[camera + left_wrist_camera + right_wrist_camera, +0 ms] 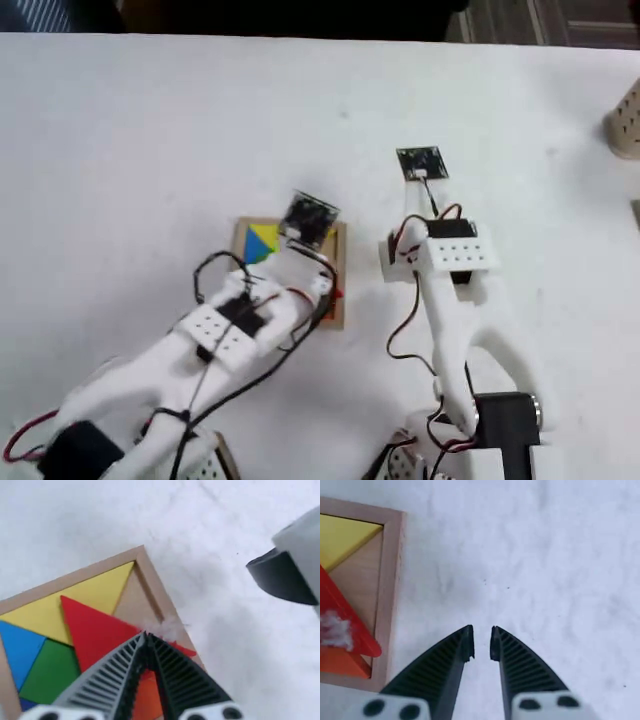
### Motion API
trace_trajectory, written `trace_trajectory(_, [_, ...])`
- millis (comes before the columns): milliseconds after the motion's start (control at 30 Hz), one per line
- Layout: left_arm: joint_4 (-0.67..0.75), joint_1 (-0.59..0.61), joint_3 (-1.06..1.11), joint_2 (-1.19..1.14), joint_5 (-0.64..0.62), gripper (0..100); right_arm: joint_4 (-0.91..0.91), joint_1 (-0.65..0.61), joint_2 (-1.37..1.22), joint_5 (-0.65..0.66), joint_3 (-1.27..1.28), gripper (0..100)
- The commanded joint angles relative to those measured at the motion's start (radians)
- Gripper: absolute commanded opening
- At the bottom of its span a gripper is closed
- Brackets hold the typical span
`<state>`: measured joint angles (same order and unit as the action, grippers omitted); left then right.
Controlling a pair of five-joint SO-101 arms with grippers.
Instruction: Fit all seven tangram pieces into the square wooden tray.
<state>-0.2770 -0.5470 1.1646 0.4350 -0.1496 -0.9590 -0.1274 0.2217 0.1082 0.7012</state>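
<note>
High view: the left arm [230, 330] and its cables cover most of the square wooden tray [341, 250]. Only a yellow triangle [262, 238] w/ bits of blue and green shows at the tray's far corner. Both wrist views cut the tray off, so the pieces can't all be counted. There's a whitish blur on the red triangle [95, 630]; can't tell what it is.

In the tray, the yellow triangle sits in a corner and the red triangle lies beside it, w/ a bare wooden wedge between them. The red tip lies over the rim. Blue piece [20, 647], green piece [50, 672] and orange piece [147, 700] lie alongside.

Left gripper [146, 637] is pitched down over the red triangle, fingers closed tip to tip; contact w/ the piece is unclear. Right gripper [481, 642] is low over the white table [545, 555] just beside the tray, narrow gap, empty.
</note>
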Motion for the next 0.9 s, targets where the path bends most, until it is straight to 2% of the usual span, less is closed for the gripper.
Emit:
trace_trajectory(0, [0.138, -0.076, -0.072, -0.061, -0.012, 2, 0.03, 0.005, 0.041, 0.02, -0.002, 5.1])
trace_trajectory(267, [0.135, -0.101, -0.213, -0.265, -0.012, 2, 0.039, 0.01, -0.048, 0.021, -0.046, 5.2])
trace_trajectory(367, [0.074, -0.099, -0.262, -0.343, -0.011, 2, 0.036, 0.012, -0.087, 0.021, -0.071, 5.2])
trace_trajectory(867, [-0.146, -0.053, -0.295, -0.317, -0.011, 2, 0.036, 0.012, -0.113, 0.021, -0.08, 5.2])
